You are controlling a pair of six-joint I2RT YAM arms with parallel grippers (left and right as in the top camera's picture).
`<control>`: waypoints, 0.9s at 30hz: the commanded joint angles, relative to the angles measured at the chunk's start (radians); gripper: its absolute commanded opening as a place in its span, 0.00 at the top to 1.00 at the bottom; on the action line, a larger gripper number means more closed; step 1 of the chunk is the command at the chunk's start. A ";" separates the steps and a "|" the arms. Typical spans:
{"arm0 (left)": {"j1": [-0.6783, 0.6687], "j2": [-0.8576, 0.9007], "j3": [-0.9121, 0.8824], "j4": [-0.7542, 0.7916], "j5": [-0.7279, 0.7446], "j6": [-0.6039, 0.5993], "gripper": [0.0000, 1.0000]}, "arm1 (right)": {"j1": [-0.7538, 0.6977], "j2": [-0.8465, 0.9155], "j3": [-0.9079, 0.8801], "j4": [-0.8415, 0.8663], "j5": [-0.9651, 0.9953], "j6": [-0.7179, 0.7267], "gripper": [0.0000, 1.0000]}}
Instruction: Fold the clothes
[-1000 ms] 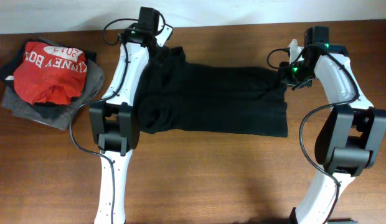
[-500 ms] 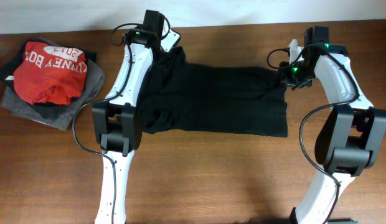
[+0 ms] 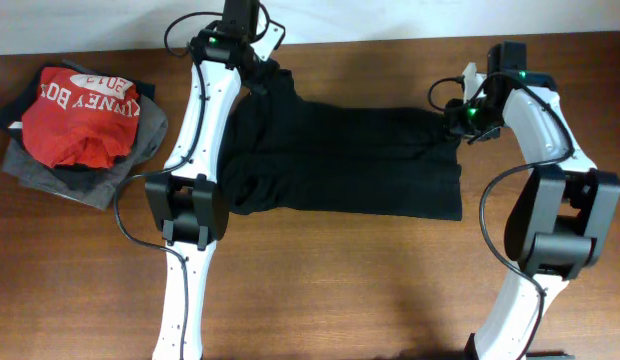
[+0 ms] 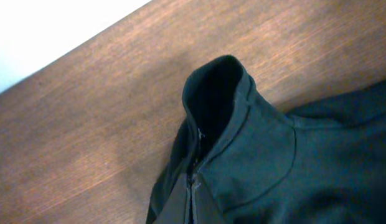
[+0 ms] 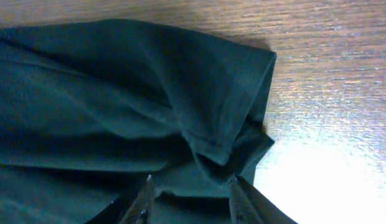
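My left hand [image 3: 256,64] is closed tight at a sleeve opening of the black top [image 3: 340,160], apparently pinching it. My right hand [image 5: 193,198] stands half-open astride the bunched hem corner, gripping nothing. The top lies spread across the tabletop [image 3: 340,290] between the arms. If I lift left alone, the loose hem could drag and crumple, and so thin a pinch might slip.
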 commanded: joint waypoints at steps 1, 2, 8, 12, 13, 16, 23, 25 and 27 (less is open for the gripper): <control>0.000 0.004 0.015 -0.010 -0.007 -0.014 1.00 | -0.006 0.034 0.016 0.015 0.045 -0.011 0.56; 0.000 0.004 0.015 -0.010 -0.007 -0.014 0.99 | -0.006 0.038 0.016 0.016 0.045 -0.011 0.56; 0.000 0.004 0.015 -0.010 -0.007 -0.014 0.99 | -0.006 0.070 0.016 0.026 0.070 -0.016 0.57; 0.000 0.004 0.015 -0.010 -0.007 -0.014 0.99 | -0.006 0.082 0.016 0.026 0.071 -0.019 0.62; 0.000 0.004 0.015 -0.010 -0.007 -0.014 0.99 | -0.006 0.084 0.016 0.026 0.070 -0.028 0.64; 0.000 0.004 0.015 -0.010 -0.007 -0.014 1.00 | -0.006 0.085 0.016 0.027 0.071 -0.036 0.66; 0.000 0.004 0.015 -0.011 -0.007 -0.014 1.00 | -0.007 0.102 0.016 0.026 0.077 -0.044 0.66; 0.000 0.005 0.015 -0.011 -0.007 -0.014 0.99 | -0.007 0.107 0.016 0.026 0.077 -0.060 0.66; 0.000 0.005 0.015 -0.011 -0.007 -0.014 1.00 | -0.007 0.112 0.016 0.026 0.079 -0.063 0.66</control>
